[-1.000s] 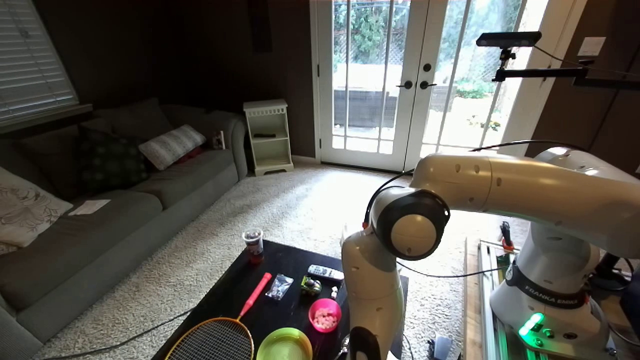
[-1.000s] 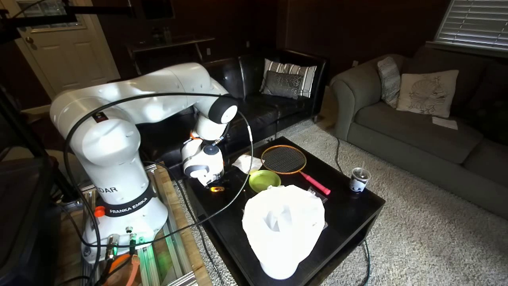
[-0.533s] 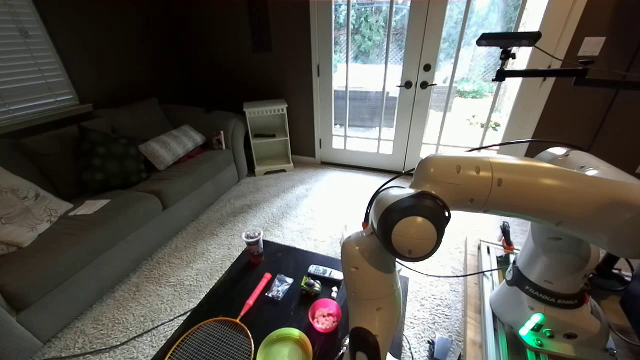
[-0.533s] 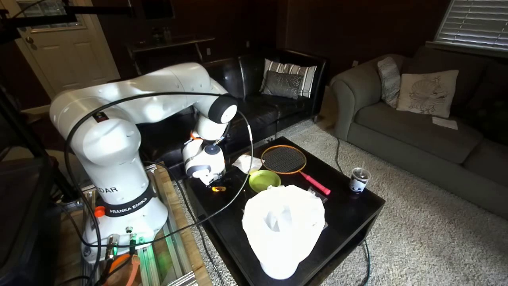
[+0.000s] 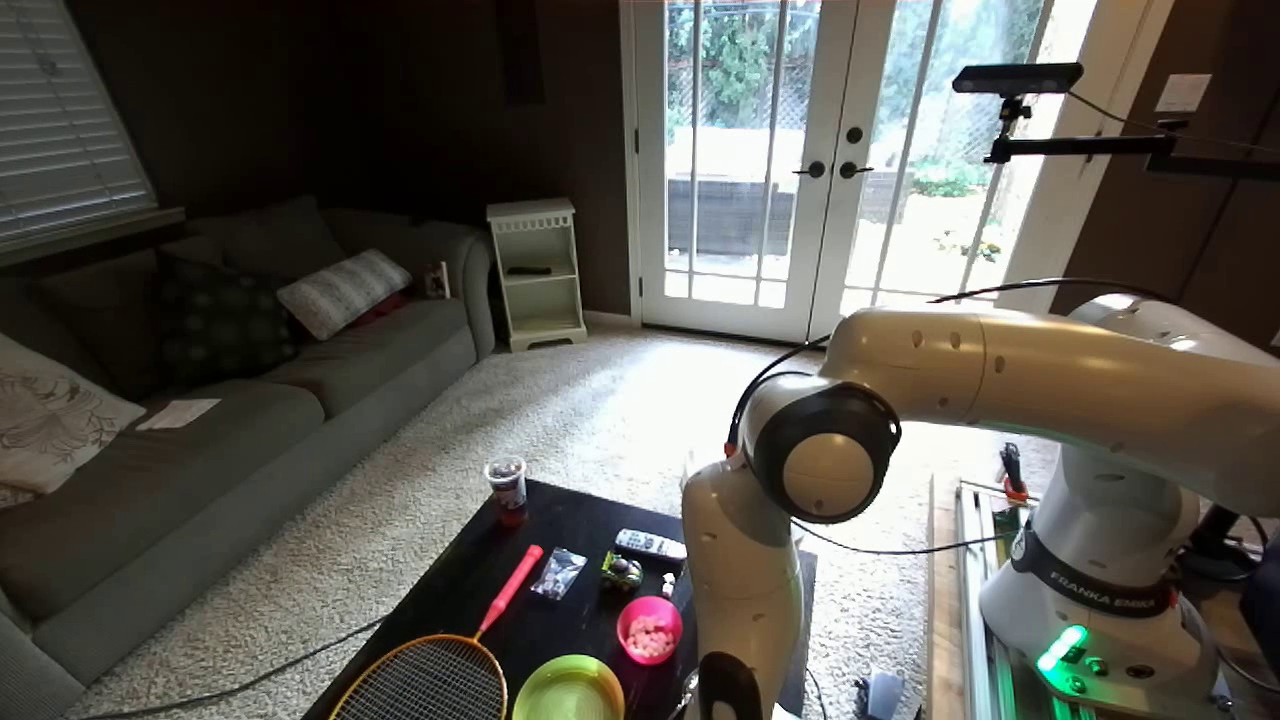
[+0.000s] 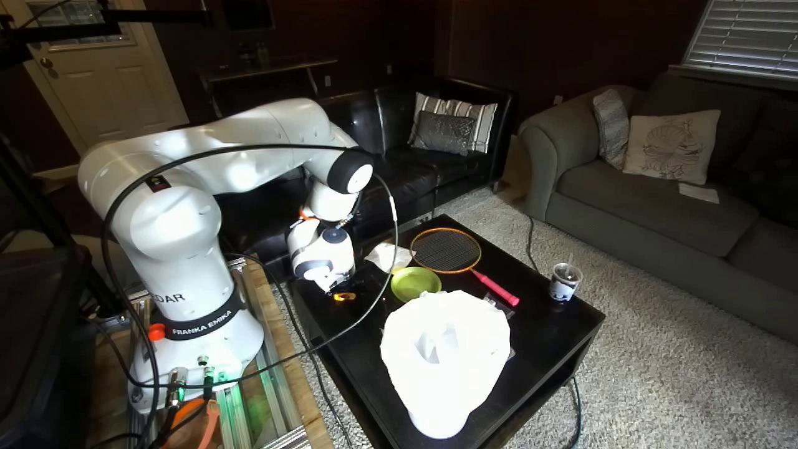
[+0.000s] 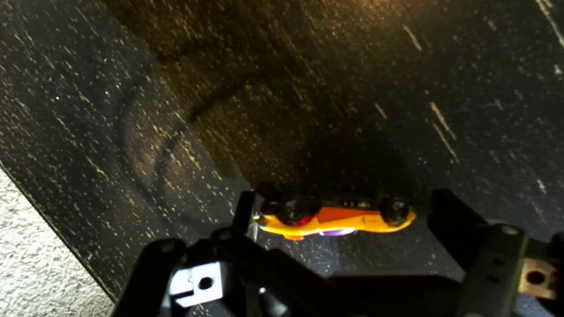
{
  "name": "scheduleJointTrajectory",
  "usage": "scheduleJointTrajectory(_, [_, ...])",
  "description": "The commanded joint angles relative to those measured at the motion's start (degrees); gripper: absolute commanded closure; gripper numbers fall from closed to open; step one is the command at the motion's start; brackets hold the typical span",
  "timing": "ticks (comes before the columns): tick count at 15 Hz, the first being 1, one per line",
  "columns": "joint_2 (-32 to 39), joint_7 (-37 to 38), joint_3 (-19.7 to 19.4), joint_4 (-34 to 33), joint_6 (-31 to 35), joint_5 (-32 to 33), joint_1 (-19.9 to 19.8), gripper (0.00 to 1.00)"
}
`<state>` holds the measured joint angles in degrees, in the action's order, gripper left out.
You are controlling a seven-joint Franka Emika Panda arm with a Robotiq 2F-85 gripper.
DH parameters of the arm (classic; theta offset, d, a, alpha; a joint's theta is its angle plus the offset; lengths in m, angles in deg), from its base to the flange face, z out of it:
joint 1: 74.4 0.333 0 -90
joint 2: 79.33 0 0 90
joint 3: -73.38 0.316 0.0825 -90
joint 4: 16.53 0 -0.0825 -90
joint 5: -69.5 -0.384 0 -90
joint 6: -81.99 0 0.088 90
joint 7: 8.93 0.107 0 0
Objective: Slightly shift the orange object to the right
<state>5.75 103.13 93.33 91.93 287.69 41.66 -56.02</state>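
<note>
The claw (image 7: 343, 200) stood spread, gripping nothing, its fingers (image 7: 458, 229) astride the orange car (image 7: 348, 215) on the table (image 7: 66, 176). Presumably they bracketed its two ends so that a sideways nudge could shift it; whether the nearer one touched it was hard to tell.

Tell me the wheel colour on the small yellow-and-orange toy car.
Black; the wheels of the toy car show best in the wrist view.
</note>
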Motion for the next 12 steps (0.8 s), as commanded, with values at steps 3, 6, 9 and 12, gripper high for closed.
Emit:
scheduleJointTrajectory(3, [0.0, 3.5, -1.43, -0.36, -0.65, 1.44, 1.19, 0.0])
scheduleJointTrajectory(6, [0.0, 3.23, -1.63, -0.43, -1.08, 1.39, 1.31, 0.0])
scheduleJointTrajectory(9, [0.0, 2.44, -1.86, -0.39, -1.91, 1.19, 1.46, 0.0])
scheduleJointTrajectory(12, [-0.01, 1.96, -2.23, -0.35, -2.52, 0.98, 1.87, 0.0])
